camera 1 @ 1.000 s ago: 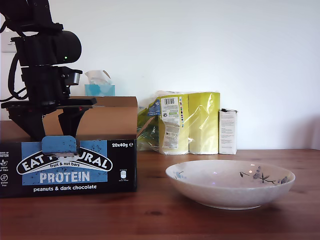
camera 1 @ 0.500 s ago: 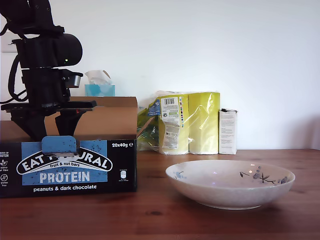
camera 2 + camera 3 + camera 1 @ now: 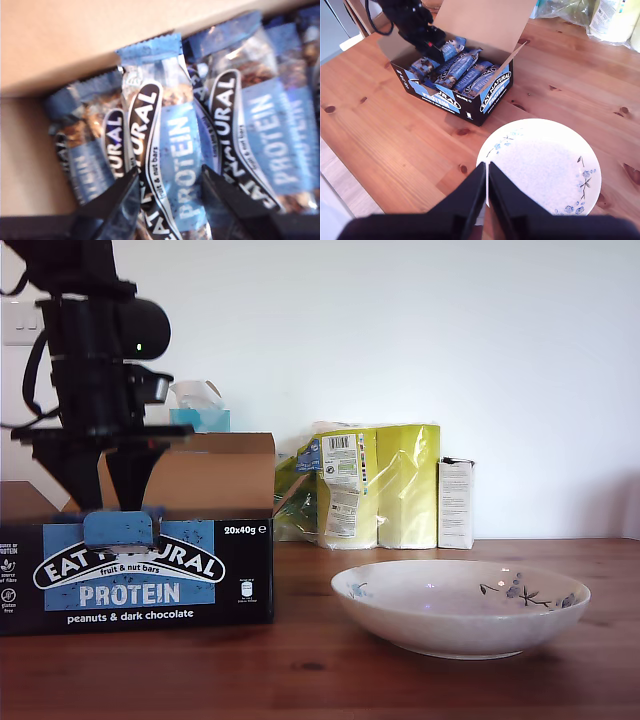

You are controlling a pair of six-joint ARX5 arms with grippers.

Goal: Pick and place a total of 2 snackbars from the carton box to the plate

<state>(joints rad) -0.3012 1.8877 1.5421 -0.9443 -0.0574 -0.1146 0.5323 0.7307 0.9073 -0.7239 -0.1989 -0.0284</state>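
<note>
Carton box (image 3: 140, 570): a large black-and-blue cardboard box printed "EAT NATURAL PROTEIN peanuts & dark chocolate", sitting on the wooden table (image 3: 300, 660) at the exterior view's left, its brown flaps standing open. In the second wrist view the box (image 3: 455, 75) is showing rows of snackbars (image 3: 465, 70) lying side by side within.

My first gripper (image 3: 167, 187): reaching down into the open box, its black arm (image 3: 100, 370) rising above the box at the exterior view's left. The two dark fingers (image 3: 117, 200) are pressing on either side of one snackbar (image 3: 170, 150), pinching its shiny blue wrapper across the middle. That bar is lying on top of its neighbours, one end tilting up toward the brown inner wall of the box. Other bars are packed just beside it on both sides.

Plate (image 3: 460, 605): a wide shallow white dish with a dark blue twig pattern inside the rim, resting on the table at the exterior view's right, near the box but apart from it. In the second wrist view the plate (image 3: 570, 200) is holding nothing.

My second gripper (image 3: 486, 192): hovering above the near rim of the plate, its fingers pressed together, holding nothing.

Background items: a blue tissue box (image 3: 198, 418) behind the carton box; a yellow wrapped pack of rolls (image 3: 375, 485) and a small white carton (image 3: 456, 503) standing by the wall.
</note>
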